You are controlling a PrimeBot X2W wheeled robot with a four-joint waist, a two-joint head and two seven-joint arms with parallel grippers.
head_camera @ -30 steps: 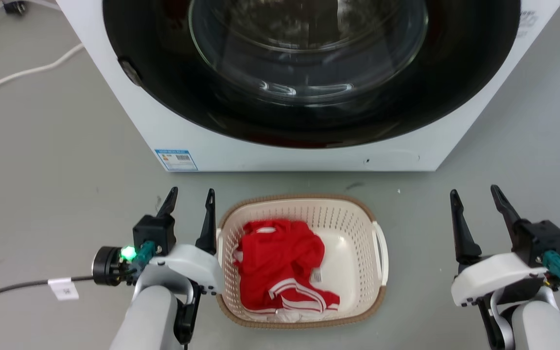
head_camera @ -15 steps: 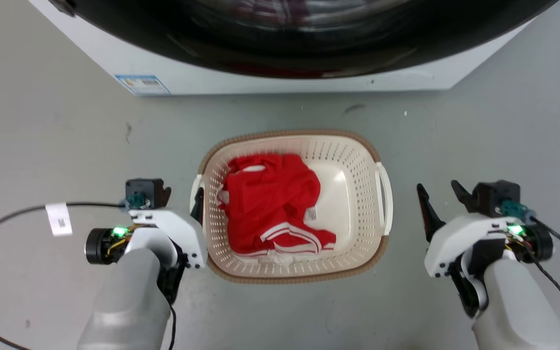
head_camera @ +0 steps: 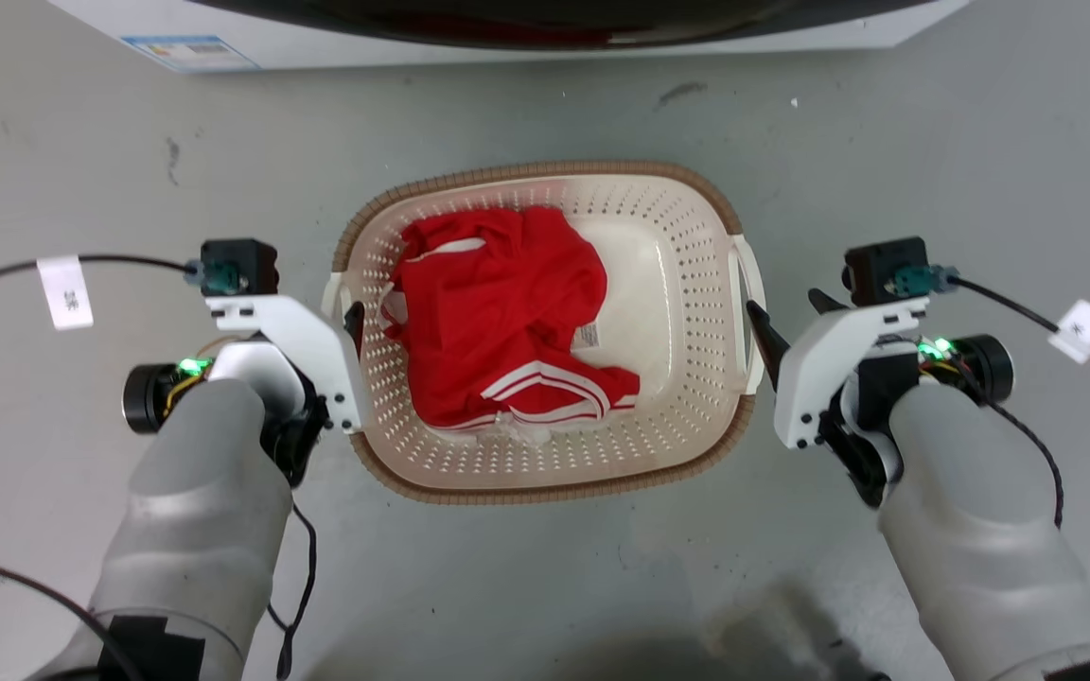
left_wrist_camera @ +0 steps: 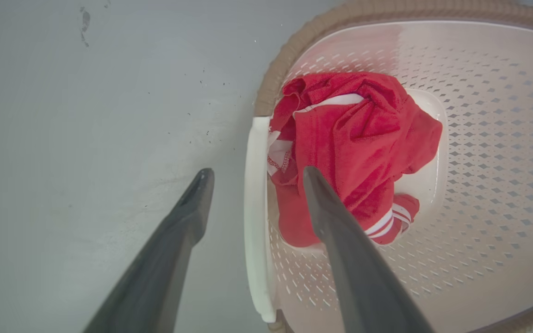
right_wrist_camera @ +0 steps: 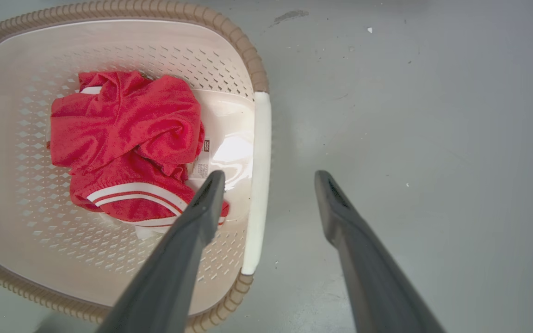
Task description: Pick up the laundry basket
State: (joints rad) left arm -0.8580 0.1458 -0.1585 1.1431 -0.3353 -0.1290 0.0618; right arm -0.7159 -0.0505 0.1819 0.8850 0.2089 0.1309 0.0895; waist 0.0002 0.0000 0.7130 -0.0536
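On the grey floor directly before me, the laundry basket stands upright, its far rim near the washer base. A crumpled red garment with white stripes lies inside, toward the left half. My left claw is spread wide astride the left handle: one finger over the floor outside, the other over the garment inside. My right claw is likewise spread wide astride the right handle, one finger inside the basket and one outside. Clear gaps show on both sides of each handle, so neither claw grips anything. Whether the fingertips have reached handle height, I cannot tell.
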